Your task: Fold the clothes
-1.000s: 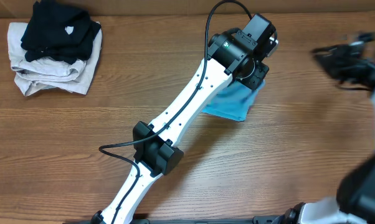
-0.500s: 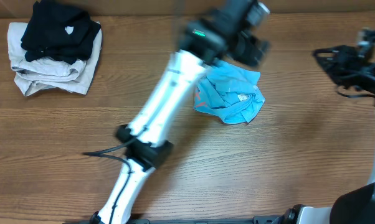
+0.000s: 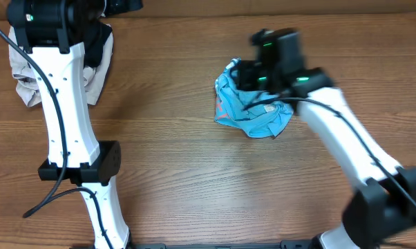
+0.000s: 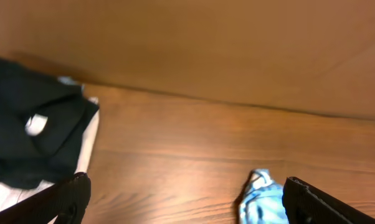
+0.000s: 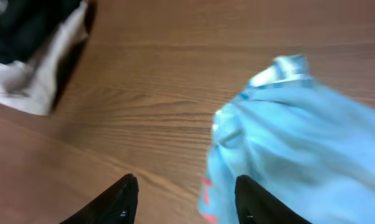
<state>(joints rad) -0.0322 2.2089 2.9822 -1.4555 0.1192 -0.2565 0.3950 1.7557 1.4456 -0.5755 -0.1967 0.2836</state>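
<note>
We see one crumpled blue T-shirt (image 3: 253, 111), one black garment (image 4: 25, 137) on one cream garment (image 3: 28, 76), left gripper (image 4: 184, 194) and right gripper (image 5: 186, 196) both spread, empty.

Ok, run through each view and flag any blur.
Overhead: mostly sharp, table grain crisp, right arm blurred. Left wrist: soft all over, black garment fuzzy. Right wrist: worst, T-shirt smeared.

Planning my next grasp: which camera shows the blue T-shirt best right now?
Overhead: the blue T-shirt lies crumpled and is mostly visible; the right arm covers its upper right part. The right wrist view shows it close but blurred and cropped. The left wrist view catches only a scrap at the bottom edge.
</note>
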